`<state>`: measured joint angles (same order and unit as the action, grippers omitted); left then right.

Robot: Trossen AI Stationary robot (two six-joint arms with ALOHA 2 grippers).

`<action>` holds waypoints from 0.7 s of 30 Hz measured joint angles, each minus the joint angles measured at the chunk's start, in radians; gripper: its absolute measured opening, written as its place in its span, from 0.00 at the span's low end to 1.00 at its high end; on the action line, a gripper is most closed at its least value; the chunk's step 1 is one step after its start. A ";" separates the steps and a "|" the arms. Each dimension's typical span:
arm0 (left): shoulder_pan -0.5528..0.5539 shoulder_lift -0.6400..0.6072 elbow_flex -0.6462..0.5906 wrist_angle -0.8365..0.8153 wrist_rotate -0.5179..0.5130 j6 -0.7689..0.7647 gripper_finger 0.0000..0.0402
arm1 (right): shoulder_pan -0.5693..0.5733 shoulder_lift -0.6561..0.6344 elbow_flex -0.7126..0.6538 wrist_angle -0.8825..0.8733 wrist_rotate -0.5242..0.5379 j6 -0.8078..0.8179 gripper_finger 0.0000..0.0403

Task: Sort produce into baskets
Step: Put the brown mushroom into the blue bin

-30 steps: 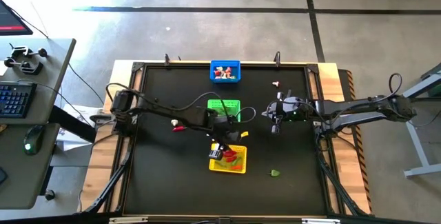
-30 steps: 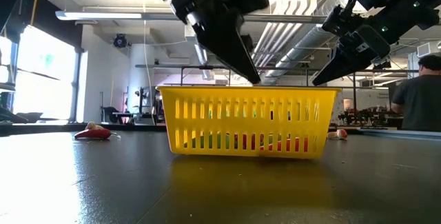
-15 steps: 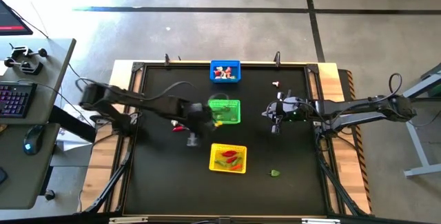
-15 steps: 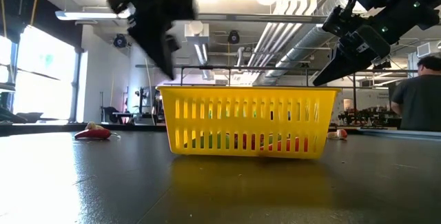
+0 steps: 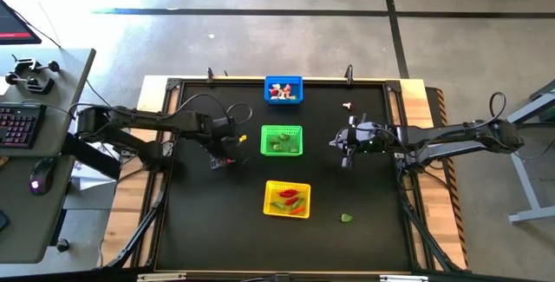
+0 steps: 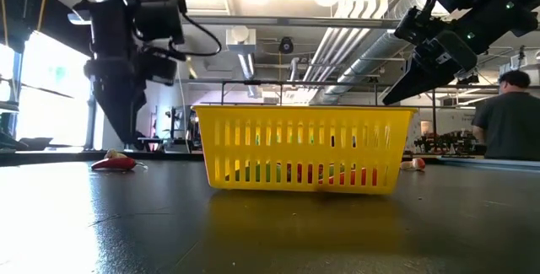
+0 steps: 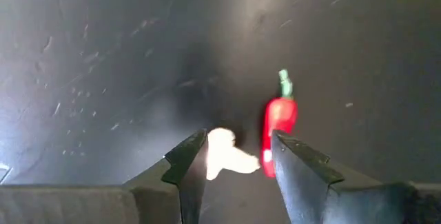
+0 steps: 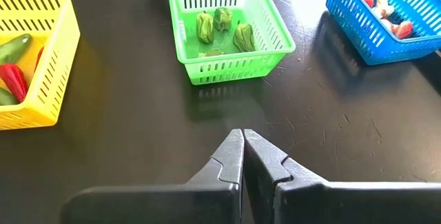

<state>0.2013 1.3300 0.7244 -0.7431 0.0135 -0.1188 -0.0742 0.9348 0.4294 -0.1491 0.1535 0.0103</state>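
The left pincer (image 5: 219, 159) hangs over the left part of the black desk (image 5: 199, 221), its two dark fingers (image 7: 187, 165) spread apart above a slim red toy chilli with a green stem (image 7: 280, 116) and a pale white toy piece (image 7: 226, 154) lying just beside it. The right pincer (image 5: 345, 159), pressed together and empty, waits right of the green square plastic mesh basket (image 5: 282, 141), which holds green leafy bits (image 8: 222, 25). The blue square mesh basket (image 5: 284, 90) at the far edge holds white-and-red bits. The yellow square mesh basket (image 5: 287, 199), nearer, holds red chillies and green pieces. A loose green piece (image 5: 346, 219) lies near right of it.
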 joint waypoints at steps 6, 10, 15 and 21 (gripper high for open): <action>0.035 0.008 -0.029 -0.012 0.019 0.033 0.37 | 0.000 0.000 0.000 0.001 0.000 0.000 0.00; 0.042 0.009 -0.030 -0.009 0.020 0.043 0.37 | 0.000 0.000 0.000 0.002 0.002 0.000 0.00; 0.042 0.011 -0.030 -0.005 0.069 0.062 0.37 | 0.000 0.000 0.000 0.002 0.004 0.000 0.00; 0.048 0.082 -0.030 -0.004 0.085 0.069 0.37 | 0.000 0.000 0.000 0.003 0.004 0.000 0.00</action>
<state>0.2497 1.4125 0.6949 -0.7475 0.0983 -0.0498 -0.0742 0.9348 0.4294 -0.1463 0.1577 0.0105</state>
